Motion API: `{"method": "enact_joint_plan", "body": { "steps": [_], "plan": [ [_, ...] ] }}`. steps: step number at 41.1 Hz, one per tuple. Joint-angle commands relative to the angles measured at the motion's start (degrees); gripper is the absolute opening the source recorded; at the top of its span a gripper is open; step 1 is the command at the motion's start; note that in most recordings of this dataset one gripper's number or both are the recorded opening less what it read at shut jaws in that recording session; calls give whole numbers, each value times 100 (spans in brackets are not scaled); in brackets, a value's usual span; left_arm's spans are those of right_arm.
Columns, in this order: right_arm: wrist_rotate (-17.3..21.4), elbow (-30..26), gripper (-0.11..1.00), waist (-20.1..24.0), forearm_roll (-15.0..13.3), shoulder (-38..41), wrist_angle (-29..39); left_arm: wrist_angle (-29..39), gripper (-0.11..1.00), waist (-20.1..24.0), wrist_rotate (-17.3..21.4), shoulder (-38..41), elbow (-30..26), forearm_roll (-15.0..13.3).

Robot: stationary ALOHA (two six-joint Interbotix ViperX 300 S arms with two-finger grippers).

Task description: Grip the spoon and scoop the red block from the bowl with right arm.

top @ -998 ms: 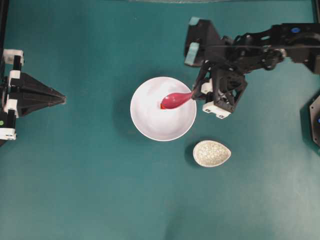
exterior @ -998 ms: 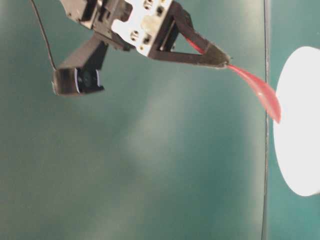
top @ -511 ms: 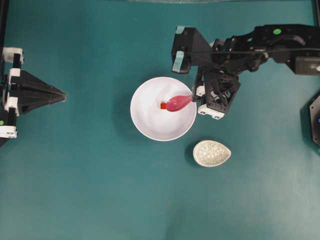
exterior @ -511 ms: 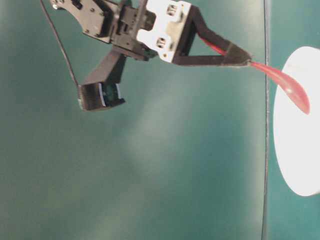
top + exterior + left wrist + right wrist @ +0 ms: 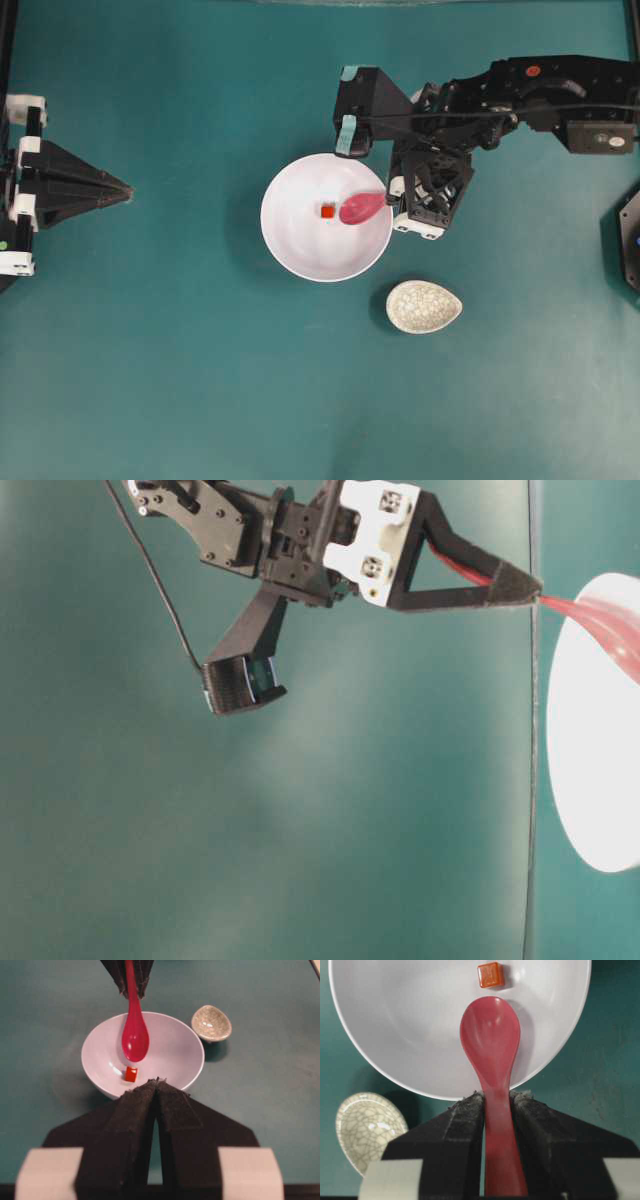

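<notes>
Gripping step done: right gripper (image 5: 496,1097) clamped on the handle of the spoon (image 5: 491,1045), scoop held over the inside of the bowl (image 5: 290,245), entering from its 3 o'clock rim in the overhead view. Scooping not yet done: red block (image 5: 327,211) lying on the bowl floor near the centre, just beyond the empty scoop's tip at about 9 o'clock, apart from it. Left to do, by the look of it: lower the scoop, slide under the block, lift it clear. Left gripper (image 5: 156,1091) parked well off at 9 o'clock, closed on nothing. Speckled dish (image 5: 424,306) on the table at the bowl's 4 o'clock, untouched.
</notes>
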Motion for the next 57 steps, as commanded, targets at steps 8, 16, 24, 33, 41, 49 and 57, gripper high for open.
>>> {"method": "enact_joint_plan", "body": {
  "steps": [8, 16, 24, 33, 41, 49, 57],
  "plan": [
    [-18, -229, 25, 44, -18, 62, -44, -26, 0, 18, 9, 53, -97, 9],
    [-44, -413, 25, 53, -18, 272, -88, -35, 0, 18, 9, 53, -97, 9],
    [-53, -615, 25, 53, -35, 483, -185, -35, 0, 18, 0, 53, -97, 18],
    [-70, -773, 25, 158, -35, 606, -352, -44, 0, 18, 0, 53, -97, 9],
    [-62, -782, 25, 352, -35, 624, -387, -44, 0, 18, 0, 44, -97, 18],
    [9, -782, 25, 404, -35, 633, -519, -44, 0, 18, 9, 53, -97, 9],
    [9, -782, 25, 404, -35, 633, -747, -44, 0, 18, -9, 53, -97, 9]
  ]
}}
